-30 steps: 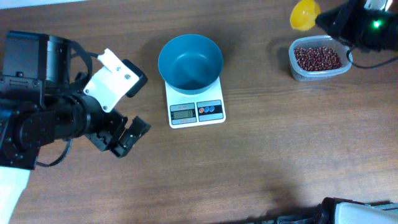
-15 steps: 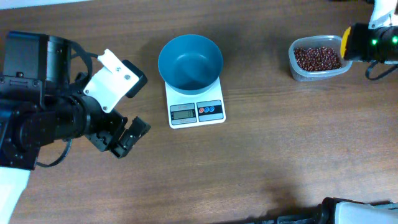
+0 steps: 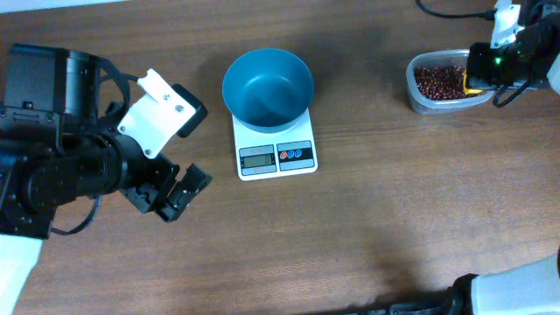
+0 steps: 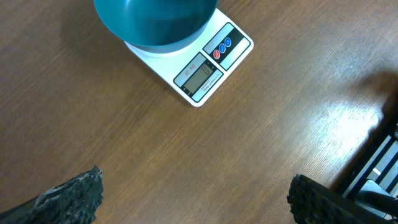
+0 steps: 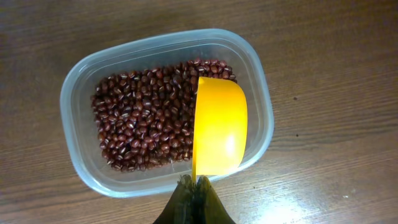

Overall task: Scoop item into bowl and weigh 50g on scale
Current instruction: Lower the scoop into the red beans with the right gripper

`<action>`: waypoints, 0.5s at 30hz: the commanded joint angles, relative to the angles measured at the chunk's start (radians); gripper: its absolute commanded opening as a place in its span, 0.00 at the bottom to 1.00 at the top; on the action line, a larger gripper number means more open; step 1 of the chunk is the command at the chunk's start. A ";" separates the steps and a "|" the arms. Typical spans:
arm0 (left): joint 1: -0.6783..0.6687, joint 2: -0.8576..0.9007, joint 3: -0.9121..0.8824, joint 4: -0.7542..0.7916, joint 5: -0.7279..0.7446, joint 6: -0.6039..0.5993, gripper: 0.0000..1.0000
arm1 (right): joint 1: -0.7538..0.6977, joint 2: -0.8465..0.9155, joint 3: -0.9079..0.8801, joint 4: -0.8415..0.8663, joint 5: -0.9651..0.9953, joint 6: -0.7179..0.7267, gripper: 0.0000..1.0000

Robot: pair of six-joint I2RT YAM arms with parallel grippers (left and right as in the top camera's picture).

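Dark red-brown beans (image 5: 149, 118) fill a clear plastic tub (image 5: 71, 106) at the table's back right (image 3: 442, 81). My right gripper (image 5: 194, 186) is shut on the handle of a yellow scoop (image 5: 219, 127). The scoop is turned on its side over the tub's right half, its cup against the beans. The blue bowl (image 3: 268, 86) stands on the white scale (image 3: 275, 156), and its inside shows plain blue. The left wrist view shows the bowl (image 4: 155, 22) and the scale (image 4: 205, 68) ahead. My left gripper (image 3: 179, 194) hangs open over bare wood to the scale's left, nothing between its fingers (image 4: 74, 196).
The left arm's black bulk (image 3: 52, 166) fills the table's left side. A white corner (image 3: 13, 271) shows at the lower left. A dark base (image 3: 499, 297) sits at the bottom right edge. A cable (image 3: 451, 13) runs along the back right.
My right gripper carried the yellow scoop from behind the tub down over its right end. The left arm, bowl and scale stayed put.
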 commanded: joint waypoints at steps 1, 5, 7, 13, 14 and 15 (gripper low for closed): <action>-0.003 -0.006 -0.006 -0.001 0.010 -0.002 0.99 | -0.002 0.031 0.014 0.023 0.012 -0.008 0.04; -0.003 -0.006 -0.006 -0.001 0.010 -0.002 0.99 | -0.002 0.072 0.013 0.025 0.010 -0.007 0.04; -0.003 -0.006 -0.006 -0.002 0.010 -0.002 0.99 | 0.005 0.077 0.013 0.020 -0.068 -0.007 0.04; -0.003 -0.006 -0.006 -0.001 0.010 -0.002 0.99 | 0.030 0.077 0.014 0.014 -0.228 0.026 0.04; -0.003 -0.006 -0.006 -0.002 0.010 -0.002 0.99 | 0.029 0.077 0.014 0.013 -0.252 0.039 0.04; -0.003 -0.006 -0.006 -0.001 0.010 -0.002 0.99 | 0.029 0.077 0.014 0.014 -0.279 0.046 0.04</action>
